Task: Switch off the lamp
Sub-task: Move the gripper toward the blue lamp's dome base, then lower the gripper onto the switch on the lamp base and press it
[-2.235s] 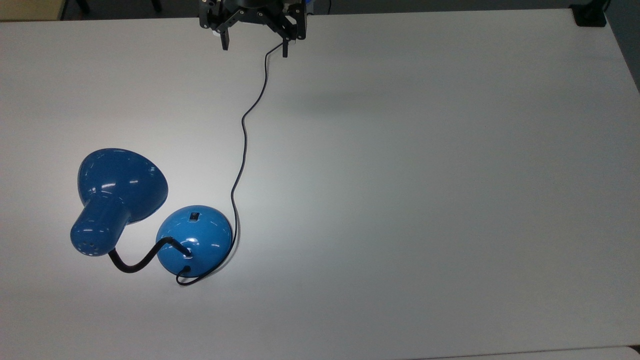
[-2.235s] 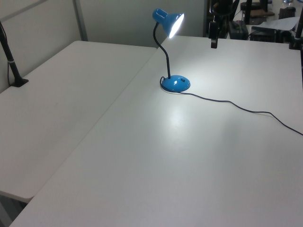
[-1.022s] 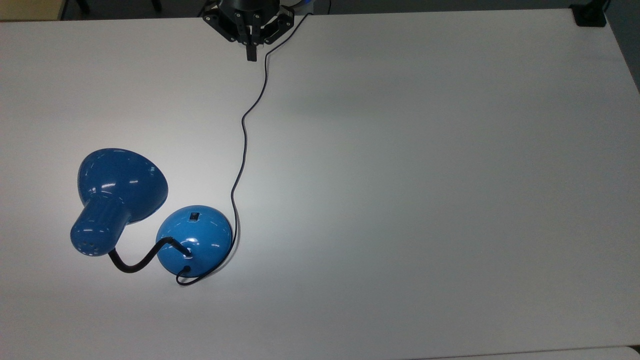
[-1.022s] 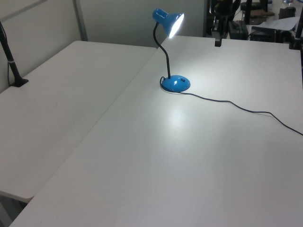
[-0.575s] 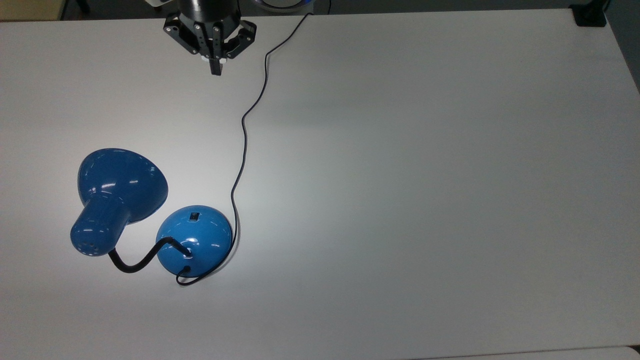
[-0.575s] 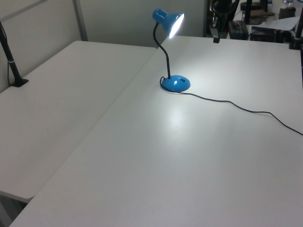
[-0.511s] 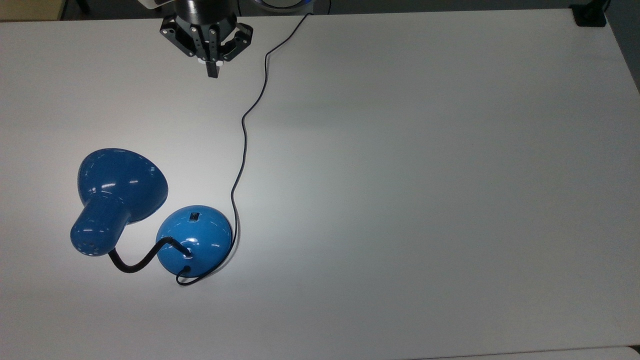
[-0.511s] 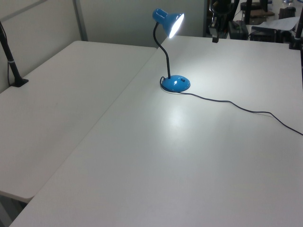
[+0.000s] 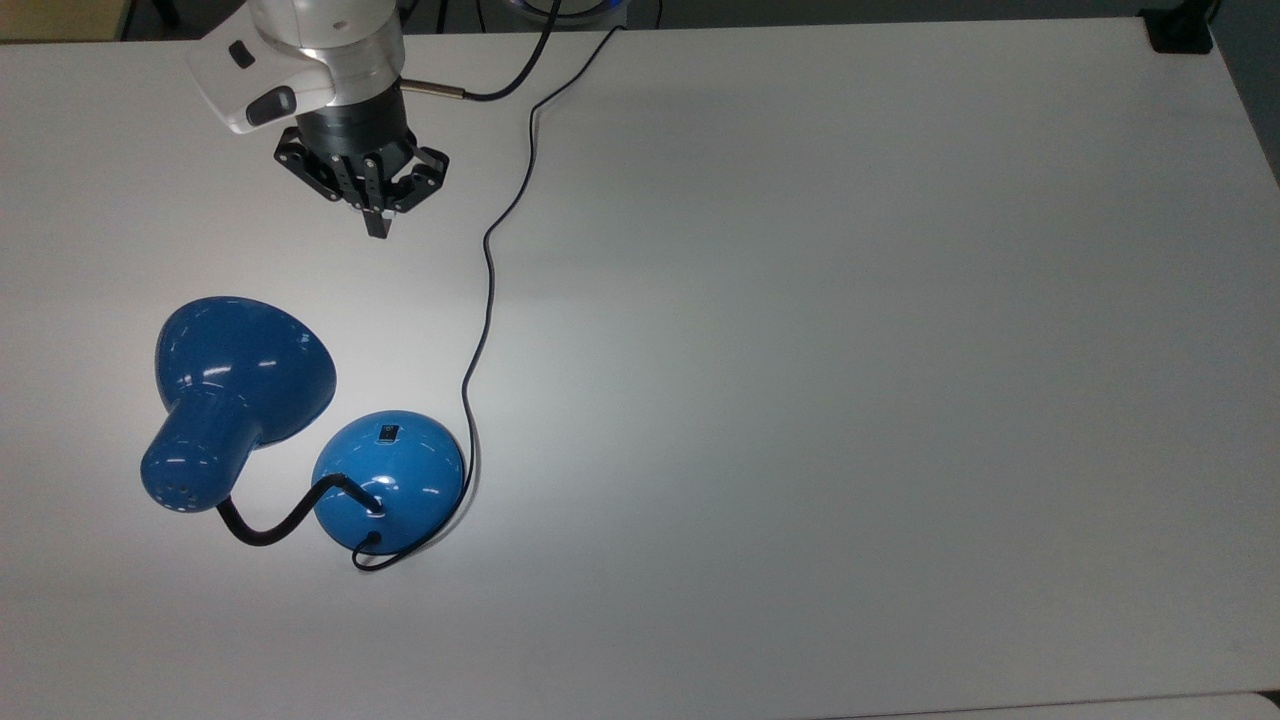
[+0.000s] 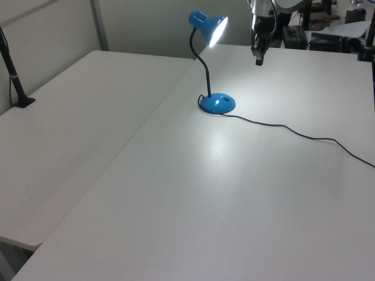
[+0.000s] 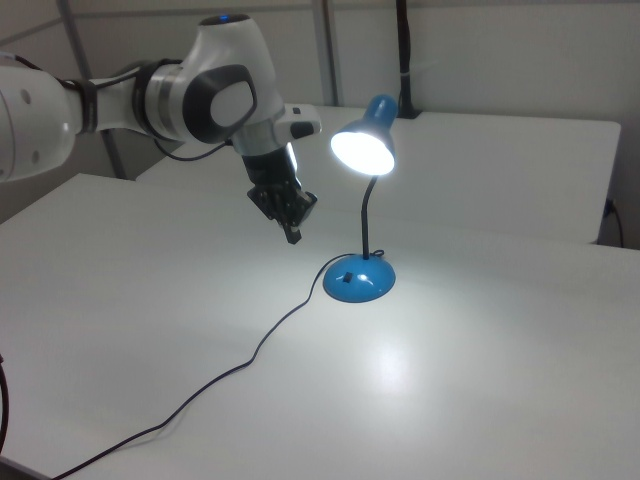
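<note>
Lamp's lit, the blue desk lamp [image 9: 390,480] standing at eight o'clock on the white table [image 9: 850,350] in the top view, and the gripper [image 9: 377,228] hovers at eleven, fingers pressed together, likely a single tip for poking the base switch [image 9: 387,433].

White tabletop [image 9: 850,400], second white tabletop [image 10: 64,123] butted against it on the left view's left, black clamp post [image 10: 14,79] on its edge, grey partition wall [image 10: 146,26] behind
</note>
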Robot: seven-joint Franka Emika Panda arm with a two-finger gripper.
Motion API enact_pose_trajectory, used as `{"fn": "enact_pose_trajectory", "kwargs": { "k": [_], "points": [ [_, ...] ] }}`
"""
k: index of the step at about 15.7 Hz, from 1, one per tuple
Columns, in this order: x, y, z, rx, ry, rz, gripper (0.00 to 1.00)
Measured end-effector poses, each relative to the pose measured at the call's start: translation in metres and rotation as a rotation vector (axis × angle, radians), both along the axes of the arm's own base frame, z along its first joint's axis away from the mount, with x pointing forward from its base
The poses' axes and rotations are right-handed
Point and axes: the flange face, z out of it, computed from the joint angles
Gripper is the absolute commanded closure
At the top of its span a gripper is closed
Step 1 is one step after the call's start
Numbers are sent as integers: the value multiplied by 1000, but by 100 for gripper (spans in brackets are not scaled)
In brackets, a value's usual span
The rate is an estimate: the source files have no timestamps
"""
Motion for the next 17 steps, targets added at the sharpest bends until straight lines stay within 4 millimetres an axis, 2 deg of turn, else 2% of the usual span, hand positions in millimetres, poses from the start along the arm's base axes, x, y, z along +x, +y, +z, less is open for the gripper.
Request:
{"fn": "enact_pose_trajectory", "kwargs": {
  "k": [7,12,17],
  "points": [
    [19,-9,-48,3,2,-10,100],
    [30,-12,-68,1,-33,-18,100],
    [48,-16,-102,-3,-100,-12,100]
  ]
}}
